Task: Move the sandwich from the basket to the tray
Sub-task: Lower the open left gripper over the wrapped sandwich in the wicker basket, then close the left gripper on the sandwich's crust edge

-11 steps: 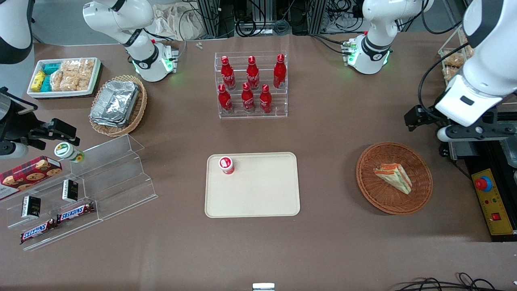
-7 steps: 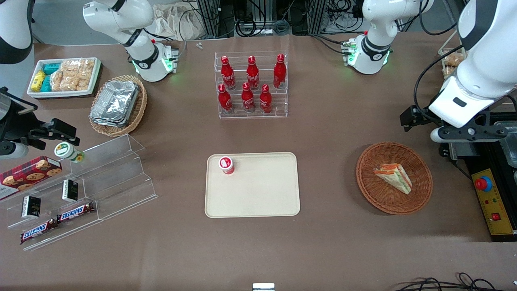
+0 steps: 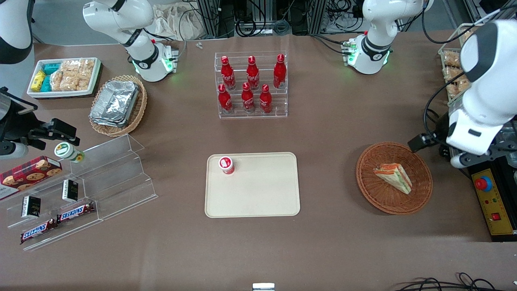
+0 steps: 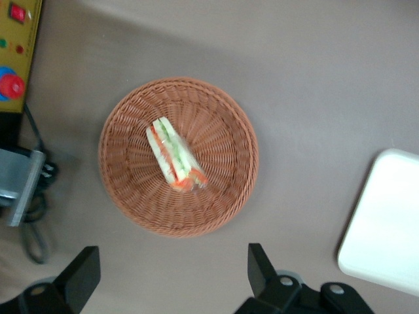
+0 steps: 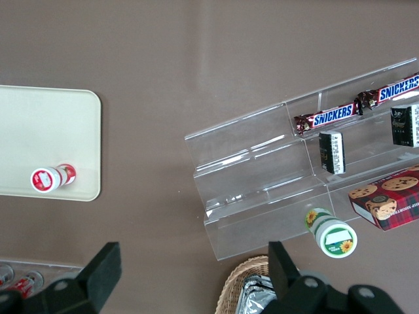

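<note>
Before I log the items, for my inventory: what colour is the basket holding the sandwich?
Reddish-brown woven wicker basket, clearest in the left wrist view.

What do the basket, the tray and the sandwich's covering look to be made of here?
Basket: reddish-brown woven wicker, going by its ribbed weave. Tray: smooth cream plastic, apparently matte, with rounded corners and a low rim. Sandwich: white bread with orange, red and green layers; a clear wrap is likely but hard to confirm. The gripper hangs open above the basket.
</note>
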Robot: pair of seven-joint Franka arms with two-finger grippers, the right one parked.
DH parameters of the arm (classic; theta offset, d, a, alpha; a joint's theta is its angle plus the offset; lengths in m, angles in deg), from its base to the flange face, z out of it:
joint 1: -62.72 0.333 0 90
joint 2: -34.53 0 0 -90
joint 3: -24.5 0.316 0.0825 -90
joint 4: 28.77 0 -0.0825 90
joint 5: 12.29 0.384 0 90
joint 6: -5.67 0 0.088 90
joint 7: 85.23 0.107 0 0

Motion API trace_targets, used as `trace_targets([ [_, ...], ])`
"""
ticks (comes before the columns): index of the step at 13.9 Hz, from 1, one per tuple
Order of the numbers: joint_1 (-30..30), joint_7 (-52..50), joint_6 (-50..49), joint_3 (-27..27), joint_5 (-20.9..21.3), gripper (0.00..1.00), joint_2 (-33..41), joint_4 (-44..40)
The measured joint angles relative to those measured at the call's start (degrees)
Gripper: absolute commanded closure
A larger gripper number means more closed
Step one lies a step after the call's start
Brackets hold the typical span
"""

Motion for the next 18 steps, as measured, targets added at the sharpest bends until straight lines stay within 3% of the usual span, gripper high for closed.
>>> trace_targets([
  [4, 1.8, -12.4, 12.2, 0.7, 0.0, 0.00, -0.9, 11.1],
  [9, 2.5, -26.1, 18.6, 1.0, 2.5, 0.00, -7.4, 13.0],
  [18, 3.0, -29.3, 26.3, 4.0, 3.0, 0.00, -13.3, 15.4],
])
